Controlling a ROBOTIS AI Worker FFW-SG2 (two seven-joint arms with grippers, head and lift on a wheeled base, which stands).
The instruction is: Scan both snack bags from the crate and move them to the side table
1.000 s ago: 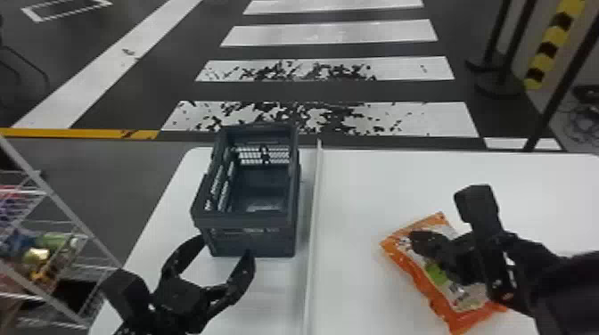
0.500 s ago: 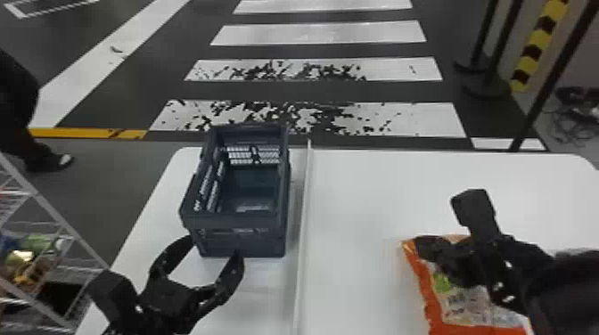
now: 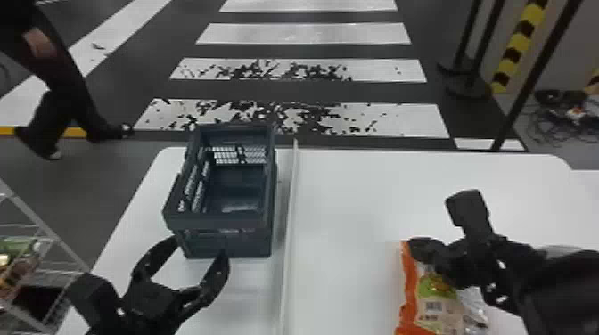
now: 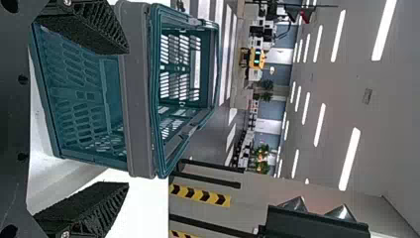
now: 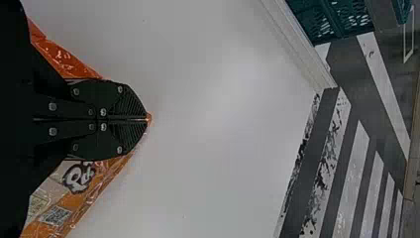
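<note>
The orange snack bag [image 3: 408, 289] lies on the table, held by its upper corner in my right gripper [image 3: 421, 251] at the right of the head view. In the right wrist view my right gripper [image 5: 147, 119] is closed on that corner, with the orange bag [image 5: 101, 191] spreading behind the fingers. The dark crate [image 3: 218, 222] stands at the left of the white table, its visible interior holding no bag. Just in front of it is my left gripper [image 3: 200, 249], its fingers wide apart. In the left wrist view the crate [image 4: 138, 89] lies beyond my left gripper [image 4: 126, 116].
A white raised strip [image 3: 289, 222] divides the table [image 3: 347, 214] lengthwise, right of the crate. At the lower left stands a wire rack [image 3: 35, 227] holding packaged goods. Stanchion poles stand beyond the table at the back right.
The orange bag has turned from a slanted pose to lie more front-to-back on the table under the right gripper. The head view has shifted slightly; the left gripper stays open by the crate.
</note>
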